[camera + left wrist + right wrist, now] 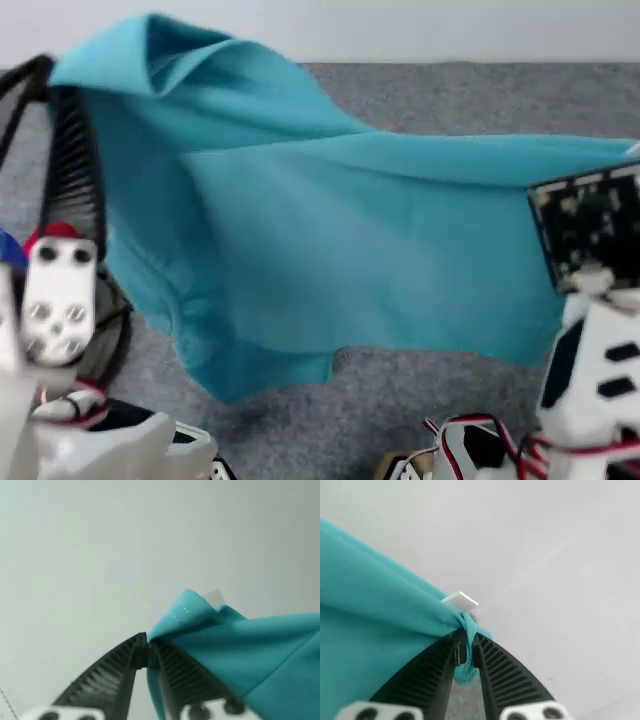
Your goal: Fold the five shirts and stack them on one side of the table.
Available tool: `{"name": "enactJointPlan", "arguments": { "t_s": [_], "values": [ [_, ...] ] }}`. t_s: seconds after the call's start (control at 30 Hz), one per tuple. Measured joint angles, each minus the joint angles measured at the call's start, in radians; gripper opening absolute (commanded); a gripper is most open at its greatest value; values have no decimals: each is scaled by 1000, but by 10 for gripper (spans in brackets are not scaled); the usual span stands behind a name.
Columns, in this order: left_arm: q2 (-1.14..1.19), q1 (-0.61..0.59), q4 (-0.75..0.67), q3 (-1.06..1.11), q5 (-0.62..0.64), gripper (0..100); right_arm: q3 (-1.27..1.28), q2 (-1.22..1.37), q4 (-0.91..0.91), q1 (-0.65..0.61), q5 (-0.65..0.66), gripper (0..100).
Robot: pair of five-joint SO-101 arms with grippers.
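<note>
My left gripper (148, 649) pinching a teal shirt (380, 250) corner, right gripper (466, 641) clamped on another, cloth hanging above the grey table (480, 100).

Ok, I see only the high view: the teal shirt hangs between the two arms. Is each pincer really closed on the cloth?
Observer: The left pincer is, yes: its wrist view shows it shut on a stitched edge of the teal shirt.
Operator: And the right one?
Observer: The right pincer is shut on a bunched fold of the cloth.
Operator: Any label near there?
Observer: A small white tag sticks out just past that pincer.
</note>
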Motion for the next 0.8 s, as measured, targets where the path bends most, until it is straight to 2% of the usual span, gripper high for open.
{"name": "enactJointPlan", "arguments": {
  "t_s": [0.17,0.4,0.63,0.8],
  "values": [
    [-48,-6,0,-11,-34,13,-12,-58,6,0,0,9],
    [-51,-6,0,149,-37,13,107,-15,25,0,2,9],
    [-37,-6,-12,559,-37,13,341,158,6,-106,2,9],
    [-35,-28,-221,951,-37,13,545,278,-163,-137,2,9]
  ]
}}
